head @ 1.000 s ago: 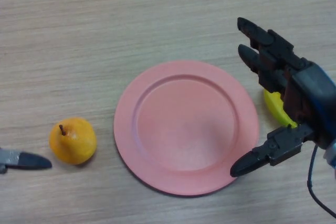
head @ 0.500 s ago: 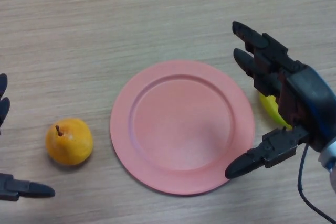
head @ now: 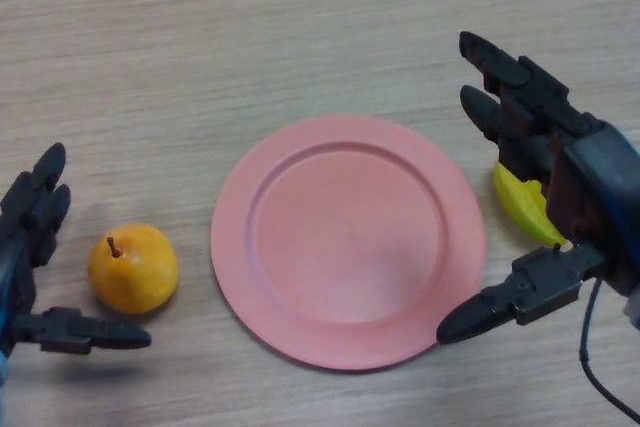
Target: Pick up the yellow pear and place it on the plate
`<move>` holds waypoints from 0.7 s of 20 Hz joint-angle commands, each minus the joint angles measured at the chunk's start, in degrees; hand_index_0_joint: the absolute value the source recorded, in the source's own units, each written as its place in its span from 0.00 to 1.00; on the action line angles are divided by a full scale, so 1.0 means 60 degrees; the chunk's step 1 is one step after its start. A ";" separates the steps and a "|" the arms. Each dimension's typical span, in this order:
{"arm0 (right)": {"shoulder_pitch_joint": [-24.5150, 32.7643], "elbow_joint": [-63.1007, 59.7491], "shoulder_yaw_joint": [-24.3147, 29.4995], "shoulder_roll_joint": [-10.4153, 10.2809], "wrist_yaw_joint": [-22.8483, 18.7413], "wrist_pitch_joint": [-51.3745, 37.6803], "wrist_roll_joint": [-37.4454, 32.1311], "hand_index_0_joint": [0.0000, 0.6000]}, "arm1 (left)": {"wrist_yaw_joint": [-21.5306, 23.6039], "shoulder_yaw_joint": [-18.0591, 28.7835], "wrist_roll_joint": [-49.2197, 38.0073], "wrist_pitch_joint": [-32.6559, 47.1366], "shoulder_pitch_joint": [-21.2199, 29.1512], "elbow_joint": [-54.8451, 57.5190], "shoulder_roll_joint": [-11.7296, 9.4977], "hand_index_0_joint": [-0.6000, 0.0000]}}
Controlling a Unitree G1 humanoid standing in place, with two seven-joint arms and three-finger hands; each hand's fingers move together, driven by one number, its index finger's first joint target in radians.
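Observation:
A yellow-orange pear [head: 133, 268] with a short brown stem lies on the wooden table, left of the pink plate [head: 348, 239]. My left hand [head: 28, 247] is open at the left edge, its fingers above-left of the pear and its thumb below it, not touching it. My right hand [head: 560, 182] is open over the plate's right rim, with nothing in it.
A yellow-green object [head: 524, 203] lies on the table right of the plate, partly hidden under my right hand. The wooden table [head: 250, 37] stretches away beyond the plate.
My left hand has come further into view from the left and now brackets the pear with fingers and thumb. My right hand has shifted slightly right.

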State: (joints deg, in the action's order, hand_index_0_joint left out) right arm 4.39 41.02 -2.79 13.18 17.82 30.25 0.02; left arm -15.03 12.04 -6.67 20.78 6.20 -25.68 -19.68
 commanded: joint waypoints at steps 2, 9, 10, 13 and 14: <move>0.0144 0.0912 0.0982 0.0359 -0.0057 -0.0770 -0.0137 0.00 | 0.0501 0.0127 -0.0367 0.1989 0.0827 -0.0559 -0.0549 1.00; -0.0036 0.1645 0.1539 0.0523 0.0192 -0.0363 0.0106 0.00 | 0.1101 -0.0745 0.1437 0.1801 0.1404 -0.1154 -0.0291 0.00; -0.0090 0.1628 0.1539 0.0502 0.0173 -0.0441 0.0130 0.00 | 0.1185 -0.0778 0.1732 0.1796 0.1383 -0.1170 -0.0309 0.00; -0.0181 0.1855 0.1665 0.0488 0.0256 -0.0112 0.0021 0.00 | 0.1825 -0.0655 0.2632 0.2027 0.1372 -0.1309 -0.0513 0.00; -0.0203 0.1949 0.1715 0.0472 0.0249 0.0090 -0.0090 0.00 | 0.2064 -0.0573 0.2792 0.2058 0.1362 -0.1263 -0.0595 0.00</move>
State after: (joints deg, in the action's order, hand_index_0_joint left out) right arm 1.90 49.47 3.66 14.96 19.91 35.85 0.99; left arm -5.30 5.46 9.54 28.64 12.97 -34.77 -19.47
